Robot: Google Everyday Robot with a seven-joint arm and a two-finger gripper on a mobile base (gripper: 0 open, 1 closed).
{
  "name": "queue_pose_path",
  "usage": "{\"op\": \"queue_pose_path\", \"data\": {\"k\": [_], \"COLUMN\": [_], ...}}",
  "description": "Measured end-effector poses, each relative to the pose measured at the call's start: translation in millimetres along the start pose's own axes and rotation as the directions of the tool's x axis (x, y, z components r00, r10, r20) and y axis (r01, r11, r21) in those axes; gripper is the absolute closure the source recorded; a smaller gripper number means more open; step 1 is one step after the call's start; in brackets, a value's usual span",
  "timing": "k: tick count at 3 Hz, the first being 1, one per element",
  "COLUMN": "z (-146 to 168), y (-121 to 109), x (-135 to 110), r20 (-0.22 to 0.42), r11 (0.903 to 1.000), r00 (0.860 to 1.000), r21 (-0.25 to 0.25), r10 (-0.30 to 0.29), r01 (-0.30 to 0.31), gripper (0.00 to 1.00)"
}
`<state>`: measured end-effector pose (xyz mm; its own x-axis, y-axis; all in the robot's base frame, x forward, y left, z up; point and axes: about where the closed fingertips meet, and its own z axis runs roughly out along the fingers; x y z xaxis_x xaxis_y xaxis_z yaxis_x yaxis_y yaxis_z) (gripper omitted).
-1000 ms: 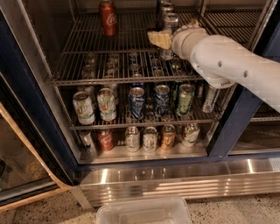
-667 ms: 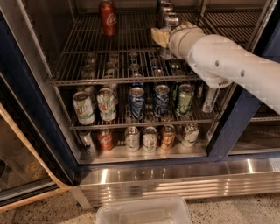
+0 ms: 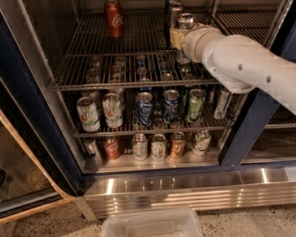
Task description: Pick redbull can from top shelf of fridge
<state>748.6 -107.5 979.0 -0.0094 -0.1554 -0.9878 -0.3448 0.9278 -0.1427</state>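
Observation:
The redbull can (image 3: pixel 185 21), slim with a shiny silver lid, stands upright at the right of the top shelf (image 3: pixel 125 51) of the fridge (image 3: pixel 244 135). My gripper (image 3: pixel 177 36), cream-coloured at the end of the white arm (image 3: pixel 240 60), is right at the can's middle, coming in from the right. The can's lid shows above the gripper and its lower body shows below it. The wrist hides how the gripper meets the can. A second silver-topped can (image 3: pixel 174 8) stands just behind.
A red Coca-Cola can (image 3: pixel 113 18) stands at the back left of the top shelf. Two lower racks are crowded with cans (image 3: pixel 144 107). The ribbed steel base panel (image 3: pixel 185 190), a clear plastic bin (image 3: pixel 150 224) and the open door frame (image 3: pixel 32 115) are nearby.
The arm has moved right and deeper over the top shelf, bringing the gripper up against the redbull can. That can has shifted slightly right; the other cans have not moved.

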Motion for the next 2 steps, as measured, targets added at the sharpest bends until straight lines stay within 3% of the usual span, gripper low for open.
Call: {"op": "queue_pose_path", "data": {"k": [1, 2], "z": [-22, -49], "y": [6, 17], "x": [-20, -41], "r20": [0.006, 0.006], "r11": [0.9977, 0.9881], "r00": [1.000, 1.000], "r21": [-0.067, -0.154], "r10": [-0.002, 0.007], "r01": [0.002, -0.006], "gripper": [1.00, 1.00]}}
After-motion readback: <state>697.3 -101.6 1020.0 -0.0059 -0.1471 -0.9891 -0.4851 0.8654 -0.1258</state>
